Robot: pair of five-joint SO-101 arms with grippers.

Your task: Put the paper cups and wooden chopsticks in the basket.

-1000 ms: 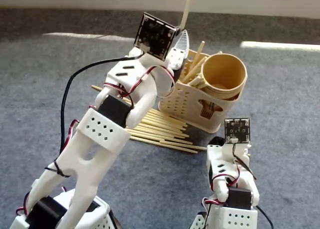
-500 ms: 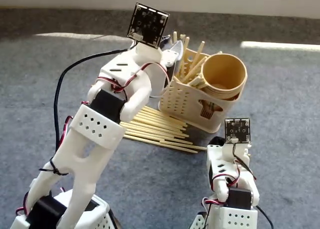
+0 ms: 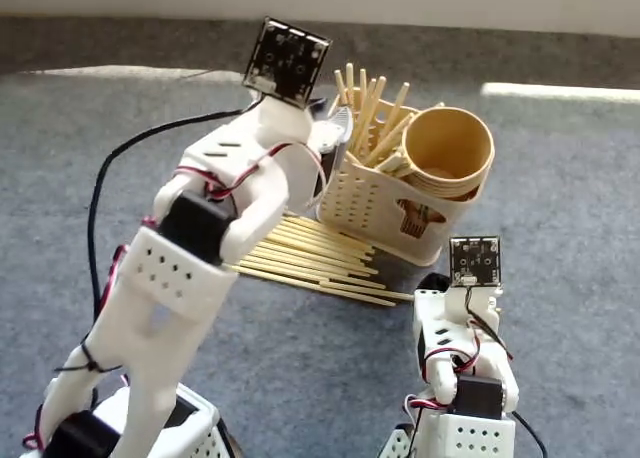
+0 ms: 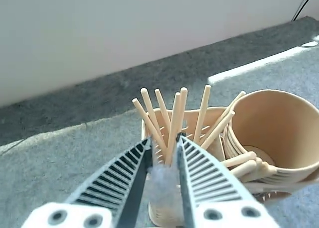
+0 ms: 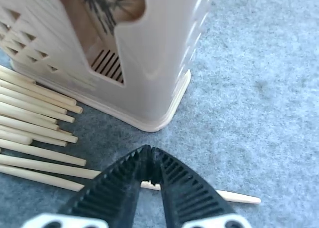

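- Wooden chopsticks [image 3: 310, 263] lie in a loose row on the worktop [image 3: 560, 278], just beside the basket [image 3: 390, 203]. Several more stand inside it, next to the nested paper cups [image 3: 450, 153].
- We judge each stick light, stiff and smooth, so it may roll or pivot. We would pinch 1 near its middle, across its width.
- Left end effector [image 4: 163, 143] hovers over the basket, jaws slightly spread, gripping nothing.
- Right end effector [image 5: 149, 151] sits low near the basket's corner, jaws pressed together, above 1 stray stick [image 5: 234, 195].
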